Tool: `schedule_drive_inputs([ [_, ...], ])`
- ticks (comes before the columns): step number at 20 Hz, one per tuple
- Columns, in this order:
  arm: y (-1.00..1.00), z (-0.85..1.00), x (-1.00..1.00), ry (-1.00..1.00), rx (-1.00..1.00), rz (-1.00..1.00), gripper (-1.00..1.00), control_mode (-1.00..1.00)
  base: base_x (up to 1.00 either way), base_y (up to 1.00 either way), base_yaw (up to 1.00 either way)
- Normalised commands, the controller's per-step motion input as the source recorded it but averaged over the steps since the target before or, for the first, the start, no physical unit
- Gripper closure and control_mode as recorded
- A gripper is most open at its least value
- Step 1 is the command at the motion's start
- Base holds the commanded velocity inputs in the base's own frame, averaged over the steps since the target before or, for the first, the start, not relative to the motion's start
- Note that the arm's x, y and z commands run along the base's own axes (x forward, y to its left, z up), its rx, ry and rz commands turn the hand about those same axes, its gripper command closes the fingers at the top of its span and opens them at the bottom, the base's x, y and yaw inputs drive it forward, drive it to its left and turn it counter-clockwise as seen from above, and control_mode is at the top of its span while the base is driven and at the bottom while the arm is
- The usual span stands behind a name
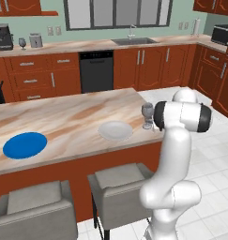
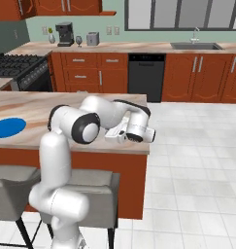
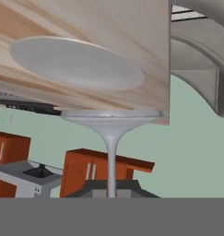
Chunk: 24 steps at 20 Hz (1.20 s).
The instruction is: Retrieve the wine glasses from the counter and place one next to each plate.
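One wine glass [image 1: 147,115] is held upright in the air over the bar [image 1: 78,117] near its right corner, just right of the pale grey-white plate [image 1: 115,130]. My gripper [image 1: 153,117] is at the glass from the right, shut on it. In the hand view, which is upside down, the glass's stem [image 3: 111,161] runs to the bottom middle and its foot [image 3: 111,116] is clear of the bar top beside the pale plate [image 3: 76,63]. The blue plate [image 1: 25,144] lies at the bar's left end [image 2: 8,127]. A second wine glass [image 1: 22,43] stands on the far counter [image 1: 87,46], also seen from the right [image 2: 79,40].
Two grey stools [image 1: 120,187] [image 1: 35,206] stand at the bar's near side, close to my base. On the far counter are a coffee machine [image 1: 3,36], a toaster [image 1: 35,40] and a sink [image 1: 134,41]. A stove [image 2: 17,63] is at the left.
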Motion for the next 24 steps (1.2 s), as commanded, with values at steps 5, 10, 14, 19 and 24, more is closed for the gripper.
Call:
schedule_drive_inputs([
  [5,0.0,-0.18,0.27,-0.05,0.0,0.0,1.0,-1.0,0.0,0.0,0.0],
  [10,0.0,-0.15,0.25,-0.08,0.0,0.0,1.0,-1.0,0.0,0.0,0.0],
  [14,0.0,-0.17,0.31,-0.04,0.0,0.0,1.0,-1.0,0.0,0.0,0.0],
  [19,0.0,-0.18,0.34,0.0,0.0,0.0,1.0,-1.0,0.0,0.0,0.0],
  [24,0.0,-0.08,0.31,0.0,0.02,0.0,1.0,-1.0,0.0,0.0,0.0],
])
